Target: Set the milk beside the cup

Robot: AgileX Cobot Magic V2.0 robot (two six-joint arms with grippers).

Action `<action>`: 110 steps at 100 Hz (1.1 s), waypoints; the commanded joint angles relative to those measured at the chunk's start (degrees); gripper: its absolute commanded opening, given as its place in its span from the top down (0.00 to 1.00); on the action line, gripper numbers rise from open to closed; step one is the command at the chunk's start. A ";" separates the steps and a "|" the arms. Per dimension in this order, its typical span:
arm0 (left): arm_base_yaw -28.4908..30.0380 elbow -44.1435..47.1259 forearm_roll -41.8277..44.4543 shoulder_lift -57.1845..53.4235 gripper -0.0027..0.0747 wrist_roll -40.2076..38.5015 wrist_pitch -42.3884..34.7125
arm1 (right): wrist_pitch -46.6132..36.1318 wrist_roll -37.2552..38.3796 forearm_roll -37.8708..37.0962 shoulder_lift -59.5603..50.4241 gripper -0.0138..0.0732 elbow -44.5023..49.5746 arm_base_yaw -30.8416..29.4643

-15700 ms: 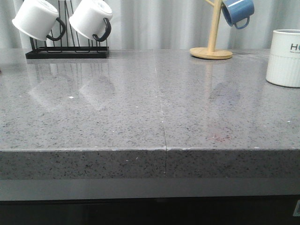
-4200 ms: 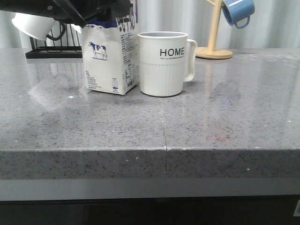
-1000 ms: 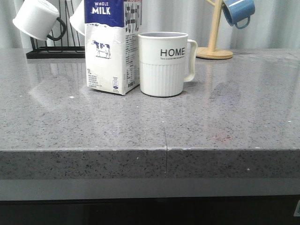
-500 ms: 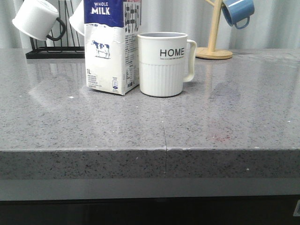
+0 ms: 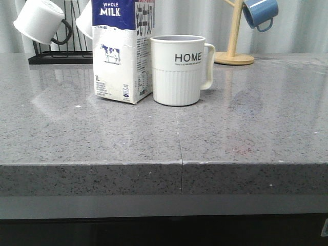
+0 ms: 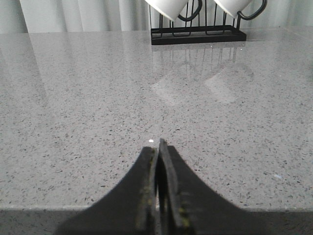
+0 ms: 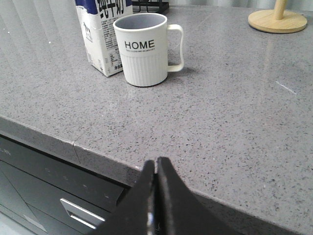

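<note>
The milk (image 5: 122,51), a white carton with a dark blue top and a small cow picture, stands upright on the grey counter (image 5: 169,138). Right beside it on the right stands the cup (image 5: 179,69), a cream-white ribbed mug marked "HOME", handle pointing right; whether they touch I cannot tell. The right wrist view shows the milk (image 7: 102,36) and the cup (image 7: 145,49) well beyond my right gripper (image 7: 156,164), which is shut and empty over the counter's front edge. My left gripper (image 6: 158,147) is shut and empty above bare counter. Neither gripper appears in the front view.
A black rack (image 5: 72,54) with white mugs (image 5: 41,20) stands at the back left behind the milk. A wooden mug tree (image 5: 233,51) holding a blue mug (image 5: 260,13) stands at the back right. Dark drawers (image 7: 54,191) lie below the counter's front edge.
Over the last second nothing has visibly moved. About four seconds ago a dark arm was at the milk's top; it has left the front view. Earlier still the counter's middle was bare.
</note>
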 commanded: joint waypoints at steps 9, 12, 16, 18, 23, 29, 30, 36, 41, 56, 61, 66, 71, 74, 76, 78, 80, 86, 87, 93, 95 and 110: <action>-0.23 2.41 -0.05 -1.89 0.99 -0.43 -4.40 | -3.99 -0.51 -0.52 0.76 0.88 -1.27 0.02; -0.23 2.41 -0.05 -1.89 0.99 -0.43 -4.40 | -3.99 -0.51 -0.52 0.76 0.88 -1.27 0.02; -0.23 2.41 -0.05 -1.89 0.99 -0.43 -4.40 | -3.99 -0.51 -0.52 0.76 0.88 -1.27 0.02; -0.23 2.41 -0.05 -1.89 0.99 -0.43 -4.40 | -3.99 -0.51 -0.52 0.76 0.88 -1.27 0.02; -0.23 2.41 -0.05 -1.89 0.99 -0.43 -4.40 | -4.14 -0.51 -0.52 0.76 0.88 -1.22 0.02; -0.23 2.41 -0.05 -1.89 0.99 -0.43 -4.40 | -5.58 -0.51 -0.52 0.76 0.88 -1.22 -0.27; -0.23 2.41 -0.05 -1.89 0.99 -0.43 -4.40 | -6.02 -0.51 -0.52 0.76 0.88 -1.22 -0.46; -0.23 2.41 -0.05 -1.89 0.99 -0.43 -4.40 | -7.90 -0.51 -0.52 0.76 0.88 -1.22 -1.91; -0.23 2.41 -0.05 -1.89 0.99 -0.43 -4.40 | -9.46 -0.51 -0.52 0.76 0.88 -1.06 -3.93; -0.23 2.41 -0.05 -1.89 0.99 -0.43 -4.40 | -19.69 -0.51 -0.52 0.76 0.88 3.79 -12.87; -0.23 2.41 -0.05 -1.89 0.99 -0.43 -4.40 | -23.90 -0.51 -0.52 0.70 0.88 6.63 -16.04; -0.23 2.41 -0.05 -1.89 0.99 -0.43 -4.40 | -27.78 -0.51 -0.52 0.51 0.88 9.06 -18.90; -0.23 2.41 -0.05 -1.89 0.99 -0.43 -4.40 | -30.73 -0.51 -0.71 0.10 0.88 11.51 -21.25; -0.23 2.41 -0.05 -1.89 0.99 -0.43 -4.40 | -31.77 -0.51 -0.71 -0.30 0.88 12.91 -22.32; -0.23 2.41 -0.05 -1.89 0.99 -0.43 -4.40 | -32.34 -0.51 -0.71 -0.72 0.88 13.97 -22.97; -0.23 2.41 -0.05 -1.89 0.99 -0.43 -4.40 | -32.77 -0.51 -0.71 -1.26 0.88 15.05 -23.51; -0.23 2.41 -0.05 -1.89 0.99 -0.43 -4.40 | -33.12 0.03 -0.71 -1.92 0.88 16.16 -23.97; -0.23 2.41 -0.05 -1.89 0.99 -0.43 -4.40 | -28.22 0.55 -1.64 -4.84 0.88 16.43 -24.92; -0.23 2.41 -0.05 -1.89 0.99 -0.43 -4.40 | -27.69 0.55 -1.82 -5.18 0.88 16.43 -25.00; -0.23 2.41 -0.05 -1.89 0.99 -0.43 -4.40 | -26.35 0.55 -2.66 -6.07 0.88 16.50 -25.66; -0.23 2.41 -0.05 -1.89 0.99 -0.43 -4.40 | -26.35 0.55 -2.75 -6.03 0.88 16.50 -25.66; -0.23 2.41 -0.05 -1.89 0.99 -0.43 -4.40 | -26.38 0.55 -3.04 -6.11 0.88 16.50 -26.25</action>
